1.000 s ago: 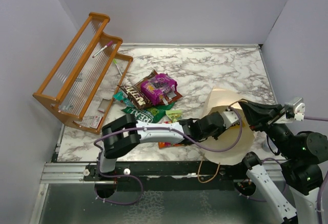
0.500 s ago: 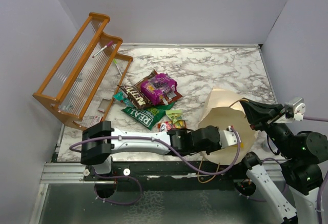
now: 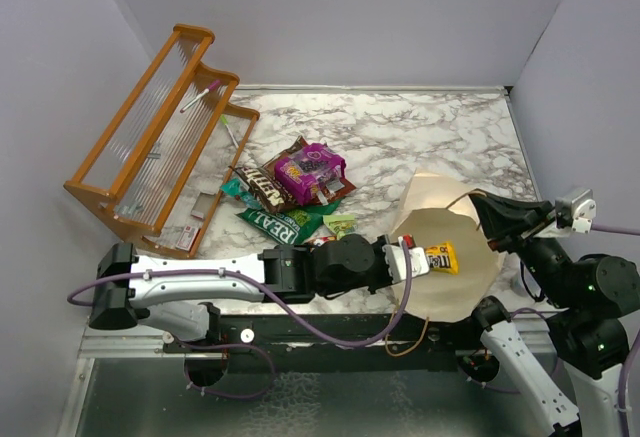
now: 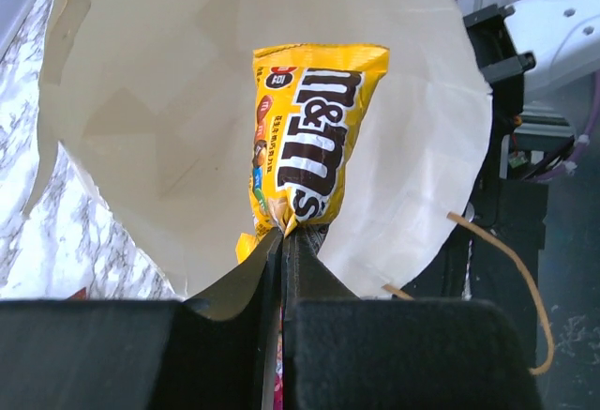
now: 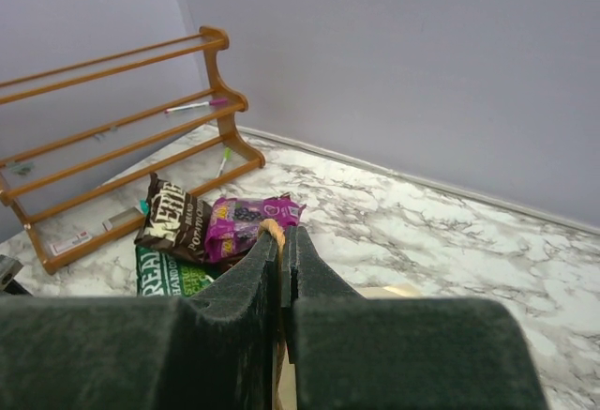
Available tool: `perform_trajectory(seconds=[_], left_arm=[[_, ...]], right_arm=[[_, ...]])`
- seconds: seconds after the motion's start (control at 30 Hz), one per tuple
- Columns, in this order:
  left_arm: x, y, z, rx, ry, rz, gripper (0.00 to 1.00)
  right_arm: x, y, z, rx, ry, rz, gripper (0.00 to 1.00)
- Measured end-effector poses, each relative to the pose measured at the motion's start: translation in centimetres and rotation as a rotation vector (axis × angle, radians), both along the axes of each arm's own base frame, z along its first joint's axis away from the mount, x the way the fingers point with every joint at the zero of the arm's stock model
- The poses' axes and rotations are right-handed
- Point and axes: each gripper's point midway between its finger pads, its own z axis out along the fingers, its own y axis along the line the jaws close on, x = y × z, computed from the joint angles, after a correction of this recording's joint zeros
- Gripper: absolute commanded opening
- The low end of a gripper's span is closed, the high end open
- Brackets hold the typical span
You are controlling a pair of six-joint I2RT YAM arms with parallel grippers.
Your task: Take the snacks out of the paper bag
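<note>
Your left claw (image 4: 282,234), clenched on a yellow M&M's packet (image 4: 314,138), has backed nearly out of the paper bag (image 4: 159,82); right claw (image 5: 282,241) pinches its cord handle (image 5: 272,227).

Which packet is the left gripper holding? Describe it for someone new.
Find the cream paper bag at the near right. At its mouth, the left gripper pinches a yellow M&M's packet. It is the only snack in a gripper, apart from the pile.

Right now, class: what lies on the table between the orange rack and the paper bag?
A pile of snacks lies between the rack and the bag; the top view shows it.
</note>
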Motion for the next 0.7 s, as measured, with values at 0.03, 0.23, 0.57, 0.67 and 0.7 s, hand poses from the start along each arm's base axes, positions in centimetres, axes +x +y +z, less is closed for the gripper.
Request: perform_trajectory(seconds=[0.03, 0.23, 0.57, 0.67, 0.7], left_arm=[[0.0, 0.3, -0.1, 0.003, -0.002, 0.001, 0.00], [0.2, 1.4, -0.5, 0.027, -0.002, 0.018, 0.00], [0.9, 5.3, 5.1, -0.106, -0.029, 0.085, 0.00], [1.3, 6.5, 6.7, -0.149, -0.043, 0.113, 0.00], [1.4, 6.8, 7.0, -0.156, -0.046, 0.124, 0.00]], right_arm=[[0.1, -0.1, 0.0, 0.001, 0.001, -0.007, 0.02], [1.2, -1.0, -1.1, 0.029, 0.030, -0.074, 0.02], [2.0, -2.1, -1.8, 0.067, 0.051, -0.151, 0.02], [2.0, -2.4, -2.0, 0.075, 0.050, -0.161, 0.02], [2.0, -2.4, -2.1, 0.076, 0.051, -0.165, 0.02]])
